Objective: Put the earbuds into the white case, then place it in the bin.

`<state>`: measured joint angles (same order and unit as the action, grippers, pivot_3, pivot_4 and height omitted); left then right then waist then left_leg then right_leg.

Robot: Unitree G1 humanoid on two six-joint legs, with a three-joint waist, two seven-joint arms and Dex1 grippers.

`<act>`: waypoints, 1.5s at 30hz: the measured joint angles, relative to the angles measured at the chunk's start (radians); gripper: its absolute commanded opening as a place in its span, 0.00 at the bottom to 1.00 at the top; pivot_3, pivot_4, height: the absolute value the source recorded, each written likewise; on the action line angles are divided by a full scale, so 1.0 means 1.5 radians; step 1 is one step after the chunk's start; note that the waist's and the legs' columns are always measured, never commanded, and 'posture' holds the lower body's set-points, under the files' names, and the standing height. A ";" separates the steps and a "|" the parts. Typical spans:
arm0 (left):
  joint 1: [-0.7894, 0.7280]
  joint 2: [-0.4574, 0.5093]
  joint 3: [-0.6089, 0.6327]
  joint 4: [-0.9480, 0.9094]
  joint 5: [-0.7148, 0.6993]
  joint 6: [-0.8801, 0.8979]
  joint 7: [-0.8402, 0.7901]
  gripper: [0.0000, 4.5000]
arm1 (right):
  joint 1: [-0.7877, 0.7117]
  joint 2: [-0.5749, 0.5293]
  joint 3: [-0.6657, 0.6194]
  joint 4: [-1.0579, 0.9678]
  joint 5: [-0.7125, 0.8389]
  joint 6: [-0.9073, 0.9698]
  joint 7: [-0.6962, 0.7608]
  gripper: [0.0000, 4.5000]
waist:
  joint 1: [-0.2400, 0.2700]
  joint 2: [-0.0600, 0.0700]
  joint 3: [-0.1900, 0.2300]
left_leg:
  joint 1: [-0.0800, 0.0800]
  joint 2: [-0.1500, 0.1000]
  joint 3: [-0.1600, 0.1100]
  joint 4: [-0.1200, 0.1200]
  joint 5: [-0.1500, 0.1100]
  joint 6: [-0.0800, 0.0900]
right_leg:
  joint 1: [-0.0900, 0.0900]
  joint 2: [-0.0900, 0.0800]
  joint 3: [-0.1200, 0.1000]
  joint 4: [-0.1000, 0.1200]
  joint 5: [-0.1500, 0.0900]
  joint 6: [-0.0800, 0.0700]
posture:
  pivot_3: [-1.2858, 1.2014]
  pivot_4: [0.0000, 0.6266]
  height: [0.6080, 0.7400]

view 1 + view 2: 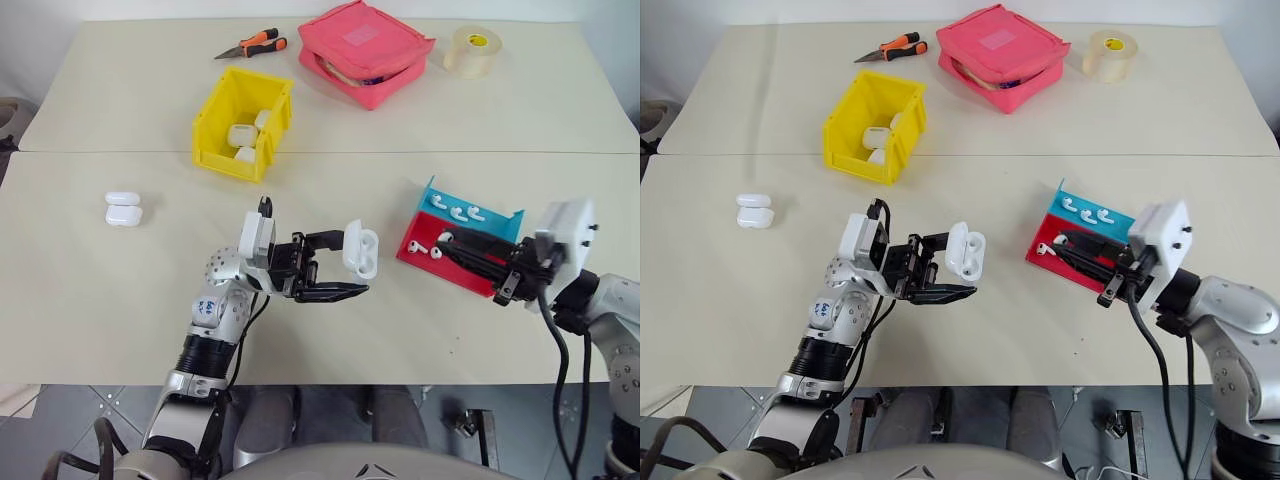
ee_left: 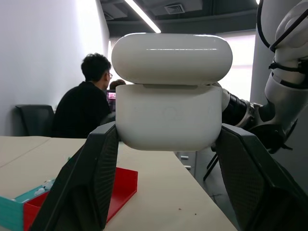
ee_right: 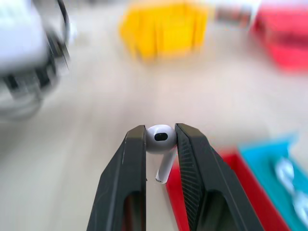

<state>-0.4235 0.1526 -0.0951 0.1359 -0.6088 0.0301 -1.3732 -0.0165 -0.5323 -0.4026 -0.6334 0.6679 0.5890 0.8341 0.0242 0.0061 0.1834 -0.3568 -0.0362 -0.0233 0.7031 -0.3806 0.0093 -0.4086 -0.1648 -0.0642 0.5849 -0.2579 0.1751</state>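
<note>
My left gripper (image 1: 352, 265) is shut on the white case (image 1: 362, 250) and holds it above the table's middle with its lid flipped open. In the left wrist view the case (image 2: 168, 115) sits between the two fingers. My right gripper (image 1: 443, 242) hovers over the red and teal tray (image 1: 497, 226). It is shut on one earbud (image 3: 161, 137), stem hanging down. More earbuds (image 1: 458, 212) lie in the tray's teal part, and two lie in its red part (image 1: 413, 246). The yellow bin (image 1: 215, 112) stands farther back to the left with white cases inside.
Another white case (image 1: 123, 209) lies on the table at the left. A pink zip pouch (image 1: 365, 50), a tape roll (image 1: 472, 50) and orange-handled cutters (image 1: 252, 45) sit along the far edge. A seated person (image 2: 84, 110) appears beyond the table.
</note>
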 measured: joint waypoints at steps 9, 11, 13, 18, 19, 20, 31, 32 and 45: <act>-0.032 0.009 0.002 -0.004 -0.003 0.063 0.010 0.60 | -0.045 0.187 0.137 -0.011 0.037 -0.108 -0.087 0.17 | -0.005 0.001 -0.001 | 0.001 0.000 0.000 -0.001 0.000 -0.001 | -0.001 0.001 0.001 0.001 0.000 0.000 | 0.52 0.24 1.00; -0.040 0.011 0.002 -0.008 -0.006 0.070 0.015 0.60 | -0.057 0.196 0.174 -0.010 0.030 -0.128 -0.092 0.17 | -0.006 0.001 -0.001 | 0.001 0.000 0.000 -0.001 0.000 -0.001 | 0.000 0.001 0.001 0.001 0.000 0.000 | 0.52 0.24 1.00; -0.039 0.020 0.006 -0.008 -0.007 0.080 0.018 0.60 | -0.061 0.200 0.197 -0.002 0.012 -0.149 -0.093 0.17 | -0.005 0.001 -0.001 | 0.001 0.000 0.000 -0.001 0.000 0.000 | 0.000 0.001 0.001 0.001 0.000 0.000 | 0.52 0.24 1.00; -0.037 0.029 0.011 -0.026 -0.008 0.096 0.028 0.60 | -0.064 0.206 0.234 0.021 -0.004 -0.181 -0.094 0.17 | -0.006 0.001 -0.001 | 0.001 0.000 0.001 -0.001 0.000 0.000 | -0.001 0.001 0.001 0.001 0.000 0.000 | 0.52 0.24 1.00; -0.037 0.029 0.011 -0.031 -0.008 0.097 0.028 0.60 | -0.064 0.206 0.237 0.022 -0.005 -0.186 -0.094 0.17 | -0.006 0.001 -0.001 | 0.001 0.000 0.001 -0.001 0.000 0.000 | -0.001 0.001 0.001 0.001 0.000 0.000 | 0.52 0.24 1.00; -0.037 0.029 0.011 -0.034 -0.008 0.098 0.029 0.60 | -0.064 0.206 0.238 0.024 -0.005 -0.189 -0.094 0.17 | -0.006 0.001 -0.001 | 0.001 0.000 0.001 -0.001 0.000 -0.001 | -0.001 0.001 0.001 0.001 0.000 0.000 | 0.52 0.24 1.00; -0.037 0.022 0.011 -0.034 -0.008 0.102 0.043 0.60 | -0.056 0.203 0.242 0.034 -0.006 -0.205 -0.099 0.17 | -0.006 0.001 -0.001 | 0.001 0.000 0.001 -0.001 0.000 0.000 | -0.001 0.001 0.001 0.001 0.000 0.000 | 0.52 0.24 1.00; -0.037 0.022 0.011 -0.034 -0.008 0.102 0.046 0.60 | -0.056 0.201 0.240 0.034 -0.006 -0.205 -0.099 0.17 | -0.006 0.001 -0.001 | 0.001 0.000 0.001 -0.001 0.000 0.000 | -0.001 0.001 0.001 0.001 0.000 0.000 | 0.52 0.24 1.00; -0.037 0.018 0.012 -0.033 -0.008 0.103 0.049 0.60 | -0.078 0.182 0.225 0.030 0.020 -0.215 -0.114 0.17 | -0.006 0.001 -0.001 | 0.001 0.000 0.001 -0.001 0.000 0.000 | -0.001 0.001 0.001 0.001 0.000 0.000 | 0.52 0.24 1.00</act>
<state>-0.4795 0.1797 -0.0764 0.0861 -0.6211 0.1839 -1.3001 -0.1339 -0.2600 -0.0650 -0.5878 0.6983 0.2672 0.6635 0.0154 0.0081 0.1824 -0.3552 -0.0364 -0.0219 0.7012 -0.3802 0.0085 -0.4095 -0.1638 -0.0620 0.5861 -0.2580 0.1746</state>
